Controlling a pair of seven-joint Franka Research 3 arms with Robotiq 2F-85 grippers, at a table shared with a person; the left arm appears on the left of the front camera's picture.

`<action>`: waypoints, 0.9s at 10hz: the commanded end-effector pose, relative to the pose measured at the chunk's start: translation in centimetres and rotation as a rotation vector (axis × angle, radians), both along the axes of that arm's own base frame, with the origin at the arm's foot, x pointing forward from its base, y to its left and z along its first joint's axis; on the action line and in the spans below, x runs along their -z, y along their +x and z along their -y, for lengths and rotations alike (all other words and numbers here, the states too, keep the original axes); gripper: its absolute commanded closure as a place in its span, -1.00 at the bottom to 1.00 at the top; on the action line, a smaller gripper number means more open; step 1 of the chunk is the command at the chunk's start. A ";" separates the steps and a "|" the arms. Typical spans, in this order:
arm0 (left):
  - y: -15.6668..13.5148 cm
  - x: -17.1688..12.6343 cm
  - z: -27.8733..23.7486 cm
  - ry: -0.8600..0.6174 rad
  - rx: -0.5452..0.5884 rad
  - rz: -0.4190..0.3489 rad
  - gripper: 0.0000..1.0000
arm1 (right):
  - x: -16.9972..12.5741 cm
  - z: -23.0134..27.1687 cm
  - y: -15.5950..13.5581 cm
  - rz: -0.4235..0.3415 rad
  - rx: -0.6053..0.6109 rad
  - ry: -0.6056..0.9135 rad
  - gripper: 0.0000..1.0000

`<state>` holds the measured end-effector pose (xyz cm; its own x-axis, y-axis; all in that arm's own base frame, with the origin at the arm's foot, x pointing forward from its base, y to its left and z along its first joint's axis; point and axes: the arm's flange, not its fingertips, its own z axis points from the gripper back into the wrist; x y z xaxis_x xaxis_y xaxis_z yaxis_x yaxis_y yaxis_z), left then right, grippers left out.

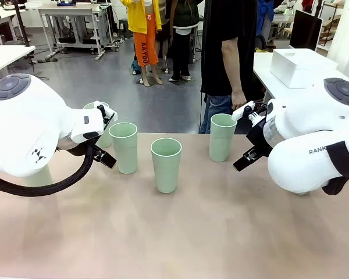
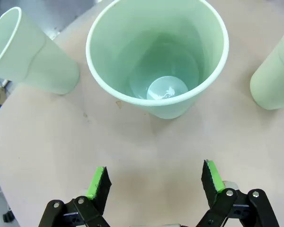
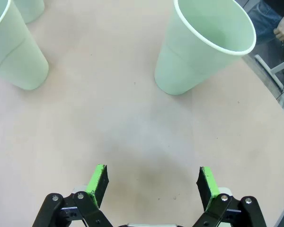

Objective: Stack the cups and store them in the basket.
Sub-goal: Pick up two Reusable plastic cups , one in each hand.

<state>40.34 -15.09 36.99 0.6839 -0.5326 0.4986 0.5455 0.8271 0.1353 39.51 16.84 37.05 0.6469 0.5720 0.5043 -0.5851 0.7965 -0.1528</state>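
Note:
Several pale mint-green cups stand upright on the tan table. One cup (image 1: pixel 102 125) is half hidden behind my left arm, another cup (image 1: pixel 123 147) is beside it, a third cup (image 1: pixel 166 164) is in the middle, and a fourth cup (image 1: pixel 222 136) is at the right. My left gripper (image 2: pixel 155 182) is open above the table, with an open-mouthed cup (image 2: pixel 156 56) just ahead of it. My right gripper (image 3: pixel 152 182) is open too, short of the right-hand cup (image 3: pixel 203 47). The white box (image 1: pixel 295 65) stands on a side table at the back right.
A person in a black top stands at the table's far edge, one hand (image 1: pixel 239 100) hanging close to the right-hand cup. The table's far edge runs just behind the cups. Bare tabletop (image 1: pixel 180 232) stretches toward the near side.

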 end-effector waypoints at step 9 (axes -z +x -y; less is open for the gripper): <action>2.8 -18.5 -13.2 -0.089 0.411 -0.055 -1.00 | -18.1 13.5 4.1 -0.040 -0.161 0.171 -1.00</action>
<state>42.12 -3.94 55.47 0.5098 -0.6868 0.5181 0.7831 0.6198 0.0511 42.62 6.22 54.63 0.6078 0.5442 0.5783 -0.6396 0.7671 -0.0495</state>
